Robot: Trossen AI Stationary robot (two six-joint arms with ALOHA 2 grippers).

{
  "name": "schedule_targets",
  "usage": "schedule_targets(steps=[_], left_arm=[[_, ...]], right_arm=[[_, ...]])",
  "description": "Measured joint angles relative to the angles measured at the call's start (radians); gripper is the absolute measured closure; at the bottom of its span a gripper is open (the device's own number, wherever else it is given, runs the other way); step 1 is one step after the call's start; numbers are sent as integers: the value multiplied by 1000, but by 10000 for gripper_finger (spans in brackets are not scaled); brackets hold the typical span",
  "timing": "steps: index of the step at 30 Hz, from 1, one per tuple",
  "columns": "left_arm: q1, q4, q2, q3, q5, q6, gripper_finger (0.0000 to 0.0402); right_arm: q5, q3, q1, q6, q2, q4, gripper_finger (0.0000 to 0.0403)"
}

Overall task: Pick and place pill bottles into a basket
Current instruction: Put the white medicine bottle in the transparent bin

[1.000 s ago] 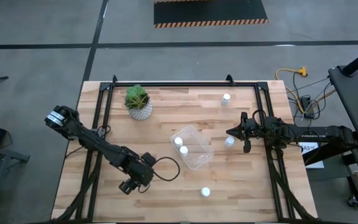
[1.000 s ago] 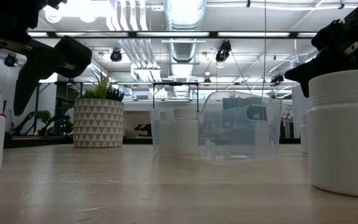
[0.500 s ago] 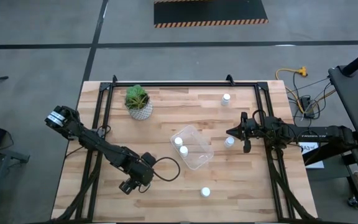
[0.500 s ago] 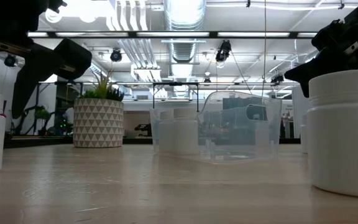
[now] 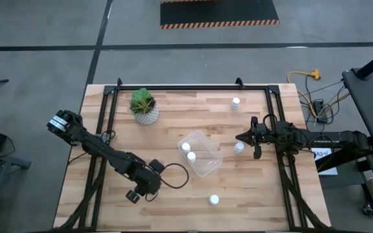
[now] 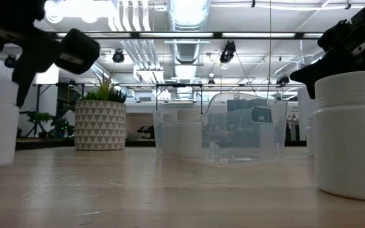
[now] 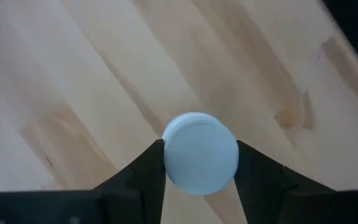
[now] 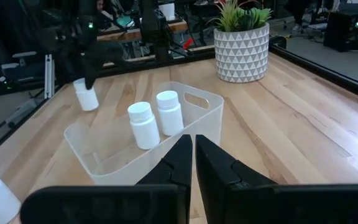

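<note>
The left claw has closed around a pill bottle, fingers now touching its sides; the lift is starting. The right claw is waiting pinched together, empty.

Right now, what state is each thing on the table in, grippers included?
left gripper: shut on a pill bottle, which is upright.
right gripper: shut, empty.
basket: upright, holds two upright bottles.
three loose bottles: upright on the table.
plant pot: upright.
</note>
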Motion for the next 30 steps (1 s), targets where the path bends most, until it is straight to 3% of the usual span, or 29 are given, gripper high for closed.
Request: schedule_targets(steps=[8,14,30], left_arm=[[49,-32,0,135,-11,2,260],[161,-148,0,281,-107,30,260],[481,-150,30,470,-113,329,260]], right_arm=[[0,0,0,-7,0,-8,390],[0,0,0,-7,0,-8,390],[0,0,0,-26,22,-19,390]])
